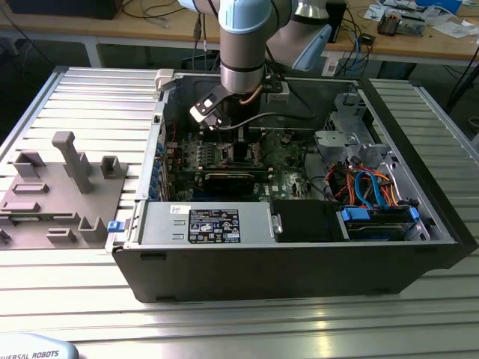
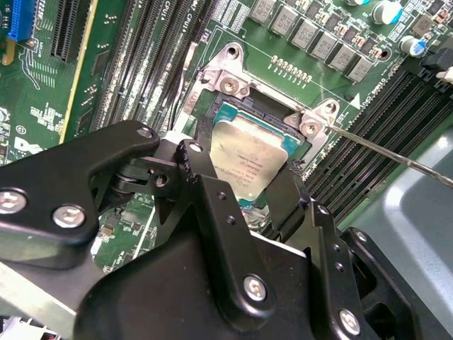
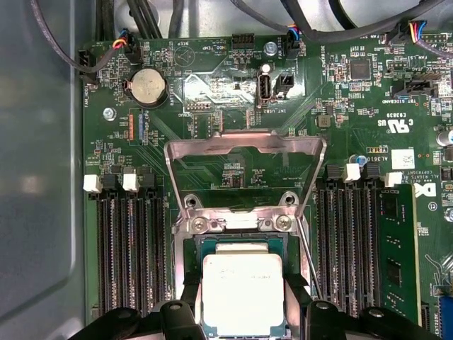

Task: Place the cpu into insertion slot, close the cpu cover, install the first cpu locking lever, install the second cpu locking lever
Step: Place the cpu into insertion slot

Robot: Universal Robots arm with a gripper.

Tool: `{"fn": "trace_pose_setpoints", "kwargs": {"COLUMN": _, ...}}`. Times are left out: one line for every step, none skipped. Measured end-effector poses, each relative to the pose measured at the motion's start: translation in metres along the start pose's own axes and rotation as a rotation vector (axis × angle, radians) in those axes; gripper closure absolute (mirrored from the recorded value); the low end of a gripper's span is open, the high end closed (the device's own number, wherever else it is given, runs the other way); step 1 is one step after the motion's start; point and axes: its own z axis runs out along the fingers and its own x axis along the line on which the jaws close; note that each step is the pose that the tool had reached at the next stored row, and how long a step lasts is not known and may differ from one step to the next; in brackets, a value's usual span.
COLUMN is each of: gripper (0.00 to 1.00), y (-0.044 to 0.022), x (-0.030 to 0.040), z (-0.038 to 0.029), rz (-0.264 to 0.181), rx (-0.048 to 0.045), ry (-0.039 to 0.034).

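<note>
The cpu [image 3: 243, 292], a small square chip with a silver-grey top, sits between my gripper's [image 3: 243, 308] black fingers [image 3: 190, 301], which press on two opposite edges. It hangs right over the insertion slot [image 2: 263, 112], level with the slot's frame; whether it is seated I cannot tell. In the second wrist view the cpu [image 2: 249, 157] shows between the same fingers [image 2: 197, 170]. The cpu cover [image 3: 244, 144], a silvery frame plate, stands swung open beyond the slot. A thin locking lever [image 2: 386, 150] juts out from the slot's corner. In the exterior view my gripper [image 1: 240, 149] reaches down into the open case.
Black memory slots [image 3: 131, 248] run along both sides of the socket. A long black card [image 1: 233, 179] lies across the green board. The power supply [image 1: 206, 224] and a drive bay with blue cables [image 1: 374, 213] line the case front. A grey fixture plate [image 1: 56, 187] rests outside the case.
</note>
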Motion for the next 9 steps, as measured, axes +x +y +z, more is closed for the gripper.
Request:
{"fn": "trace_pose_setpoints", "kwargs": {"gripper": 0.45, "y": 0.0000, "x": 0.0000, "z": 0.0000, "rz": 0.000, "rx": 0.0000, "ry": 0.0000}}
{"fn": "trace_pose_setpoints", "kwargs": {"gripper": 0.45, "y": 0.0000, "x": 0.0000, "z": 0.0000, "rz": 0.000, "rx": -0.0001, "ry": 0.0001}}
{"fn": "trace_pose_setpoints", "kwargs": {"gripper": 0.45, "y": 0.0001, "x": 0.0000, "z": 0.0001, "rz": 0.000, "rx": -0.0002, "ry": 0.0002}}
{"fn": "trace_pose_setpoints", "kwargs": {"gripper": 0.45, "y": 0.0002, "x": 0.0003, "z": 0.0005, "rz": 0.000, "rx": -0.0009, "ry": 0.0019}}
{"fn": "trace_pose_setpoints", "kwargs": {"gripper": 0.44, "y": 0.0002, "x": 0.0004, "z": 0.0006, "rz": 0.000, "rx": -0.0007, "ry": 0.0019}}
{"fn": "trace_pose_setpoints", "kwargs": {"gripper": 0.44, "y": 0.0002, "x": 0.0002, "z": 0.0004, "rz": 0.000, "rx": -0.0006, "ry": 0.0009}}
{"fn": "trace_pose_setpoints", "kwargs": {"gripper": 0.38, "y": 0.0001, "x": 0.0000, "z": 0.0002, "rz": 0.000, "rx": -0.0003, "ry": 0.0002}}
{"fn": "trace_pose_setpoints", "kwargs": {"gripper": 0.38, "y": 0.0001, "x": 0.0000, "z": 0.0002, "rz": 0.000, "rx": -0.0001, "ry": 0.0002}}
{"fn": "trace_pose_setpoints", "kwargs": {"gripper": 0.38, "y": 0.0001, "x": 0.0000, "z": 0.0002, "rz": 0.000, "rx": 0.0000, "ry": 0.0001}}
